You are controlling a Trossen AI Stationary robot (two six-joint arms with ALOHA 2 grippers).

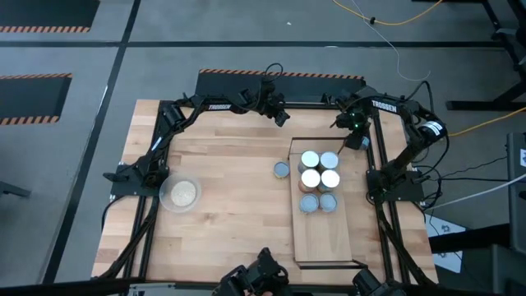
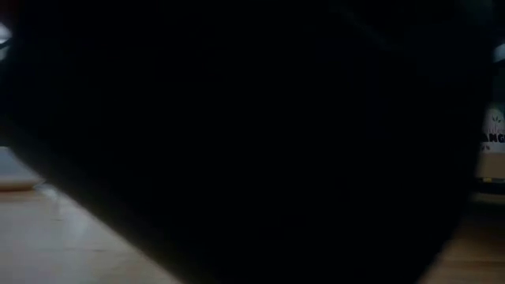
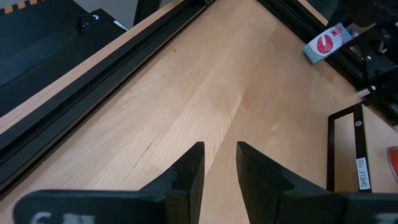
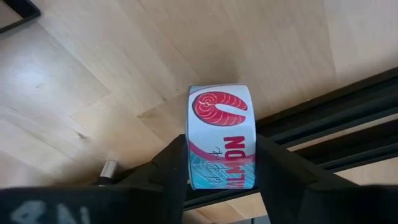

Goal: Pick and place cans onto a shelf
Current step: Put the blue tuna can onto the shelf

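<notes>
Right claw (image 4: 221, 163) around salmon can (image 4: 221, 134); seemingly above table (image 4: 112, 74)

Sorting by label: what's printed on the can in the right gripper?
A red salmon steak on white and teal can, clearest in the right wrist view.

Eight cans show in all: six on the shelf (image 1: 325, 238) in three rows of two, one can (image 1: 281, 169) alone on the table (image 1: 222, 230), and one salmon can (image 4: 221, 134) (label outward) between the right gripper's (image 4: 221, 163) fingers. There is one shelf, one clear dish (image 1: 180, 194), and two arms.
</notes>
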